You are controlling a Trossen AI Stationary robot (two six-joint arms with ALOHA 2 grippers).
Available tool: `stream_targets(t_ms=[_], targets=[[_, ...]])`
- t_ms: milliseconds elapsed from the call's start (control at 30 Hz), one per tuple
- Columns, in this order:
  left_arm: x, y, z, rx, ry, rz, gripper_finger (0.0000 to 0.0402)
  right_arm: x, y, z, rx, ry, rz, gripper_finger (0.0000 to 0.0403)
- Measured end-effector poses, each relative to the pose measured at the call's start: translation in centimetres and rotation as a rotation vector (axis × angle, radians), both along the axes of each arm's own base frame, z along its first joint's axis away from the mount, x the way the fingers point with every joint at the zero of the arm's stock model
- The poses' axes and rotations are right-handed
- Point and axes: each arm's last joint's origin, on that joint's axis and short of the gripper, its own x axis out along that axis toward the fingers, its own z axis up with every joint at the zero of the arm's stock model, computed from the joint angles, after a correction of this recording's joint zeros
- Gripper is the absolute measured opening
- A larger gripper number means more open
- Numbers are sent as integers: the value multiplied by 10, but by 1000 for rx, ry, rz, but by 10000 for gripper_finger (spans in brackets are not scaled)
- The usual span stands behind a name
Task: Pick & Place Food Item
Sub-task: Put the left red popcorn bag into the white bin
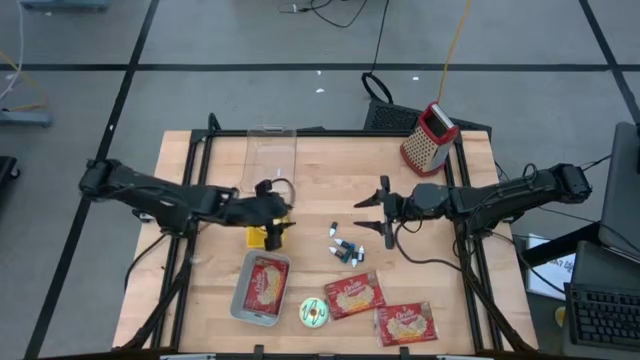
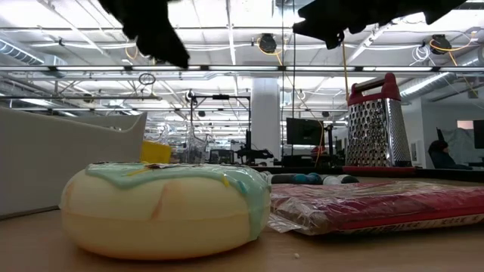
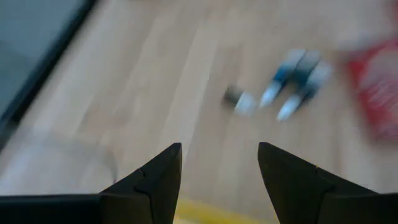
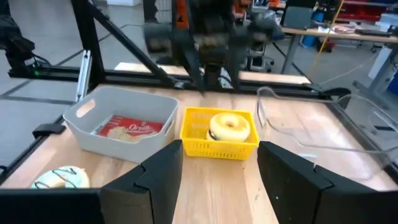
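A yellow basket point(image 4: 219, 133) holds a pale glazed donut point(image 4: 231, 126). My left gripper point(image 1: 281, 222) hangs open just above this basket point(image 1: 258, 237); in its wrist view point(image 3: 217, 149) a yellow strip shows below the fingers. A grey tray point(image 1: 259, 288) holds one red snack packet point(image 4: 126, 127). A green-iced donut point(image 1: 314, 313) and two more red packets point(image 1: 353, 295) point(image 1: 405, 323) lie near the table's near edge. My right gripper point(image 1: 368, 214) is open above the table's middle, facing the basket point(image 4: 219, 146).
Small blue and white markers point(image 1: 345, 247) lie between the grippers. A clear plastic container point(image 1: 272, 152) stands by the far edge, and a red-handled grater point(image 1: 428, 136) sits at the far right corner. Bare wood shows to the left of the tray.
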Motion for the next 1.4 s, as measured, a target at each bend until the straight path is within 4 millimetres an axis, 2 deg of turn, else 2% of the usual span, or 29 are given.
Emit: stream_targets(t_ms=[167, 267, 500, 733, 1133, 1400], targets=[[-13, -15, 20, -26, -250, -155, 214, -2, 4, -7, 6, 65, 11, 196], [-21, -21, 28, -16, -371, -216, 214, -5, 5, -19, 17, 102, 14, 196], [-30, -28, 23, -68, -501, -236, 214, -17, 3, -56, 85, 147, -7, 196], [-20, -31, 6, -165, -473, -182, 214, -25, 2, -73, 86, 86, -5, 196], [2, -39, -21, -163, -399, -178, 214, -27, 2, -74, 118, 77, -4, 196], [5, -30, -20, -156, -417, -139, 214, -20, 26, -78, 122, 25, 100, 196]])
